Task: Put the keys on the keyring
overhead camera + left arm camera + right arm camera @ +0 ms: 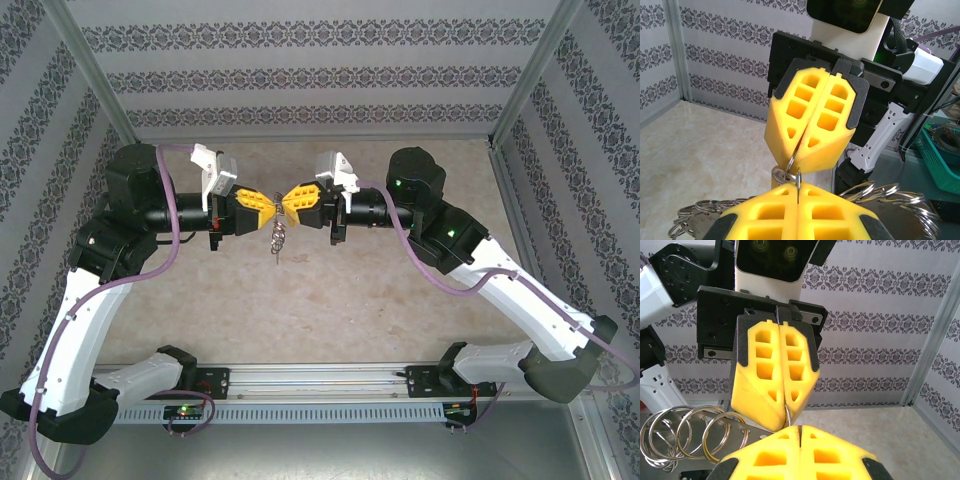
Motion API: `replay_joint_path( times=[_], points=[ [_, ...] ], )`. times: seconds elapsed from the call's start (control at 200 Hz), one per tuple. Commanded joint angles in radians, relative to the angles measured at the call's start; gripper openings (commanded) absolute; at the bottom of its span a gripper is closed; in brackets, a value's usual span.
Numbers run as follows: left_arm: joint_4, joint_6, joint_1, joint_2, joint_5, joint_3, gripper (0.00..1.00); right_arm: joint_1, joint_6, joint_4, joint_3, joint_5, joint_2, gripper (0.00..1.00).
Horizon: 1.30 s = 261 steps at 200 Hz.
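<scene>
Mid-air over the beige worktop (330,300), the left gripper (266,206) and the right gripper (289,201) meet tip to tip. Both pairs of yellow jaws are closed on the thin keyring (791,161) pinched between them. The keys (277,238) dangle in a jagged cluster just beneath the meeting point.

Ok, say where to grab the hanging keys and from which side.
Probably low on the keys, from the near side, jaws level: they hang as a narrow string under the keyring, and the shut left gripper and right gripper crowd the top from both sides.
</scene>
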Motion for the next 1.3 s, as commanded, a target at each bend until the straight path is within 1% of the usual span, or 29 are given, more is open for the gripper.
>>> replay_joint_path(
  times=[0.0, 0.26, 0.869, 1.299],
  points=[
    [0.032, 0.002, 0.008, -0.015, 0.015, 0.008, 0.00, 0.014, 0.013, 0.013, 0.017, -0.016, -0.009, 0.00],
    [0.021, 0.009, 0.008, -0.008, 0.019, 0.015, 0.00, 0.012, 0.021, 0.024, -0.008, -0.027, -0.047, 0.00],
    [0.027, 0.009, 0.008, -0.008, 0.017, 0.011, 0.00, 0.011, 0.014, 0.031, 0.013, -0.035, -0.007, 0.00],
    [0.024, 0.011, 0.008, -0.003, 0.021, 0.016, 0.00, 0.011, 0.007, 0.042, -0.005, -0.008, -0.025, 0.00]
  ],
)
